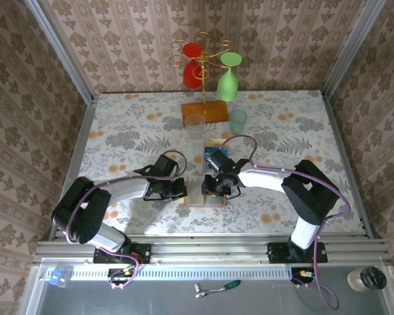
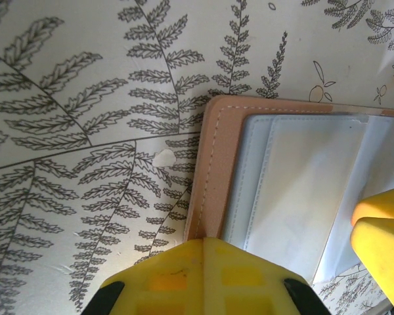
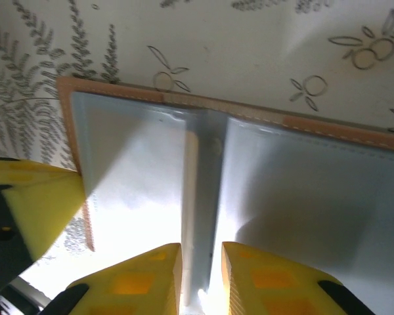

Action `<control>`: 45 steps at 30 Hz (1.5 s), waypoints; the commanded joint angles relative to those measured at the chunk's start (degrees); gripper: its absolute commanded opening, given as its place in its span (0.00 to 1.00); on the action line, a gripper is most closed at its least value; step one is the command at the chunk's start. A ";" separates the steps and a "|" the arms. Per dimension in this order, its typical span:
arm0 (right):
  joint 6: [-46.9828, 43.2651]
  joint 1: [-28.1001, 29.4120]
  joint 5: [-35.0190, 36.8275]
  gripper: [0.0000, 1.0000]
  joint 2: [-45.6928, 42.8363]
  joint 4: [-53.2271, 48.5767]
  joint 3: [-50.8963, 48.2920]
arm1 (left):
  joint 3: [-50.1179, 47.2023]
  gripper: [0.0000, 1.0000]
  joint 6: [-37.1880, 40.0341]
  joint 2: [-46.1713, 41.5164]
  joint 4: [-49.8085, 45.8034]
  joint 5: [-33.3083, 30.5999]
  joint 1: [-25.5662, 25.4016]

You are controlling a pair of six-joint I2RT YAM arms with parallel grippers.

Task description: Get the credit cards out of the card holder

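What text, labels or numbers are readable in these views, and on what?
No readable text anywhere.
card holder: plain pockets and stitched border, no print in either wrist view.
blue cards: any print is too small to read from the top view.

The card holder (image 2: 213, 170) just ahead of the left pincer (image 2: 203, 266) has a salmon-brown skin like matt, fine-grained leather, with pale thread stitching along its rim. Its inner pockets (image 2: 302, 190) are smooth blue-grey plastic film, faintly glossy, with white glare near the right pincer (image 3: 202, 275). The fingers (image 3: 144, 279) are matt yellow moulded plastic. The bench (image 2: 85, 131) left of the left pincer has a smooth fern-printed covering, cloth or vinyl I cannot tell, with one small white chip (image 2: 164, 158). Well beyond both pincers, the rack (image 1: 203, 49) is shiny gold metal wire on an orange wooden base (image 1: 207, 110)
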 commanded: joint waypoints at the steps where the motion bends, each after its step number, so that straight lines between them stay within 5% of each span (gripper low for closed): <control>1: 1.39 0.83 -2.42 0.22 0.05 3.13 2.34 | -0.14 0.02 1.14 -0.04 -2.16 -0.62 0.18; 14: 1.73 1.35 -2.94 0.22 5.28 2.18 5.02 | -0.64 0.02 1.04 -0.61 -2.11 -0.97 0.17; 45: 1.53 -0.56 -1.42 0.23 0.63 3.96 -1.89 | 1.07 0.02 1.59 -1.47 -4.25 -1.63 0.43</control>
